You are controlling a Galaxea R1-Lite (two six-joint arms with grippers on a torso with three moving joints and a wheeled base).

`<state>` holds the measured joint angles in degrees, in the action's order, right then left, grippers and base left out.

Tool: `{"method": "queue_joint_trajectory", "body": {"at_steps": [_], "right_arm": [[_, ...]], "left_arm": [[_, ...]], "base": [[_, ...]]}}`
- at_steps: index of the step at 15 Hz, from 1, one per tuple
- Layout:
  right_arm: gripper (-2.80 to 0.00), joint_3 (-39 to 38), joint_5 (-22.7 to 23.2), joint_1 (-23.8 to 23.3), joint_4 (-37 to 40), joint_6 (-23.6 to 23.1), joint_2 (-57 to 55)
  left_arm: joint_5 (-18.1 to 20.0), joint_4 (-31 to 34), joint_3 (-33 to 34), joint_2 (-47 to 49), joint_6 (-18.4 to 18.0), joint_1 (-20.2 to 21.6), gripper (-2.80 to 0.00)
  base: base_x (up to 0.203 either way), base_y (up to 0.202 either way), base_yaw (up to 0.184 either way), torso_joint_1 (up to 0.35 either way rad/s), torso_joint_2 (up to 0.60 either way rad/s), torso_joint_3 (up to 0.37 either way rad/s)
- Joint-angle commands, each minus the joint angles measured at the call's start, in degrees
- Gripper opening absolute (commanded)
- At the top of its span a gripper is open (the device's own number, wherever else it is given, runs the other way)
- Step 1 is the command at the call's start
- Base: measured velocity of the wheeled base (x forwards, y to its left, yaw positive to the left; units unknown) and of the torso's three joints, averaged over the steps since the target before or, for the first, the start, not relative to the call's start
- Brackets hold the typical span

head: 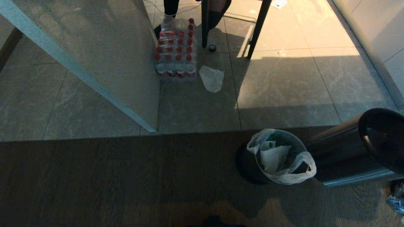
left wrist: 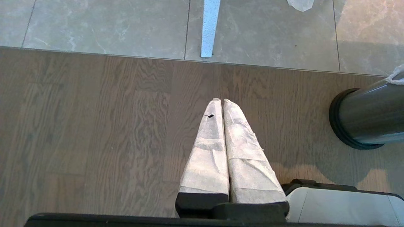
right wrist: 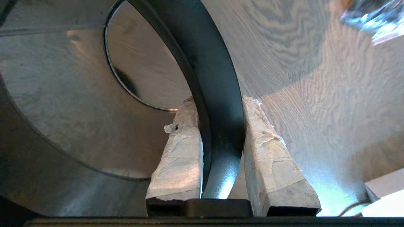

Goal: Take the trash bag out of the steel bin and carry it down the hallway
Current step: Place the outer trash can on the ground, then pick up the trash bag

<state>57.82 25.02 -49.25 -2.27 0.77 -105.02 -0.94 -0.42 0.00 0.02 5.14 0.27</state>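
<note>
Right gripper (right wrist: 218,101) clamps steel bin (right wrist: 79,110) rim.

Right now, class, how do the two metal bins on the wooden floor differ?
The bagged bin stands upright; the bare bin is tilted over. The bagged bin holds the trash bag; the bare bin has no liner. Only the bare bin's rim is gripped by the right end effector. Both are round steel.
</note>
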Motion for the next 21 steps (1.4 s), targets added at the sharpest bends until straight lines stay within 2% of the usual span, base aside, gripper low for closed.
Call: {"method": "queue_joint_trajectory", "body": {"at_steps": [1,5,7,9,10,14,18,21], "right_arm": [[-2.8,-1.3,0.2,0.0,-7.5,-0.1,-12.1],[-2.8,-2.6,-2.1,0.7,-24.0,-1.2,-24.8],[-2.8,-4.8,-3.6,1.3,-27.6,-4.1,-26.3],[-2.8,-7.0,-3.8,1.3,-30.6,-4.5,-27.3],[0.0,-8.4,-4.0,1.3,-32.2,-4.7,-27.7],[0.0,-13.5,-4.6,1.3,-35.8,-4.5,-23.7],[0.0,-18.9,-3.0,0.5,-35.9,-4.8,-12.7],[0.0,-19.4,-2.6,0.5,-33.3,-4.9,-2.3]], "left_arm": [[0.0,0.0,0.0,0.0,0.0,0.0,-2.8],[0.0,0.0,0.0,0.0,0.0,0.0,-2.8],[0.0,0.0,0.0,0.0,0.0,0.0,-2.8],[0.0,0.0,0.0,0.0,0.0,0.0,-2.8],[0.0,0.0,0.0,0.0,0.0,0.0,-2.8],[0.0,0.0,0.0,0.0,0.0,0.0,-2.8],[0.0,0.0,0.0,0.0,0.0,0.0,-2.8],[0.0,0.0,0.0,0.0,0.0,0.0,-2.8]], "base": [[0.0,0.0,0.0,0.0,0.0,0.0],[0.0,0.0,0.0,0.0,0.0,0.0],[0.0,0.0,0.0,0.0,0.0,0.0],[0.0,0.0,0.0,0.0,0.0,0.0],[0.0,0.0,0.0,0.0,0.0,0.0],[0.0,0.0,0.0,0.0,0.0,0.0],[0.0,0.0,0.0,0.0,0.0,0.0],[0.0,0.0,0.0,0.0,0.0,0.0]]}}
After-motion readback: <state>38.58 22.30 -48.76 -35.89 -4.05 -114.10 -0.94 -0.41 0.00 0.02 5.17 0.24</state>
